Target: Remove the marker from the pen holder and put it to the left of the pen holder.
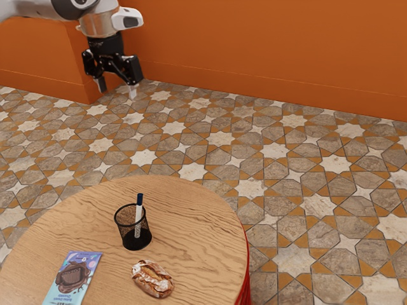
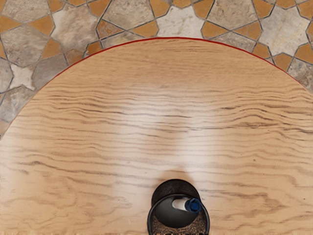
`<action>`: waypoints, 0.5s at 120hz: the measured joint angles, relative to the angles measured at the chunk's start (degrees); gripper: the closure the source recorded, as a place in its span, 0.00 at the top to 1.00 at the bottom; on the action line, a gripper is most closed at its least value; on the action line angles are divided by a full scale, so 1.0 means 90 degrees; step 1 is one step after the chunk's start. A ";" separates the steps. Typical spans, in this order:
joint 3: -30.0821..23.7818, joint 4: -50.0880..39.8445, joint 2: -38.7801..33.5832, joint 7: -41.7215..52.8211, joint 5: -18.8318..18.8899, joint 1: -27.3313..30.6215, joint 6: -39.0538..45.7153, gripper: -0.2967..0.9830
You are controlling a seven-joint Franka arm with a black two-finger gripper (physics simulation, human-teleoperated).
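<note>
Exterior view: gripper [image 1: 116, 88] hung up toward the exterior view's left, fingers pointing down and spread apart, nothing between them, so open and empty. It was well apart from the pen holder [image 1: 137, 237], touching nothing. Marker [image 1: 138, 217] stood in the pen holder, leaning slightly, dark blue cap up and poking above the rim, white barrel running down inside. Pen holder was a black mesh cup, upright on the round wooden table [image 1: 197, 219]. Bread roll [image 1: 152, 279], crusty with whitish patches on top, lay near the pen holder, not touching it. Chocolate packet [image 1: 72, 279], blue and purple with a dark chocolate picture, lay flat on the table, toward the exterior view's left from the bread roll, the two apart. Patterned tile floor [image 1: 273, 190] around the table, orange wall [image 1: 267, 51] behind. Wrist view: looked down on the wood grain and the table's red edge, with tile beyond it. Pen holder seen from above there too, marker inside, capped end sticking up out of the opening. No contact between gripper and marker.
</note>
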 joint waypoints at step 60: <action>-0.0118 -0.0176 0.1724 -0.0035 0.0053 -0.0011 0.0503 0.77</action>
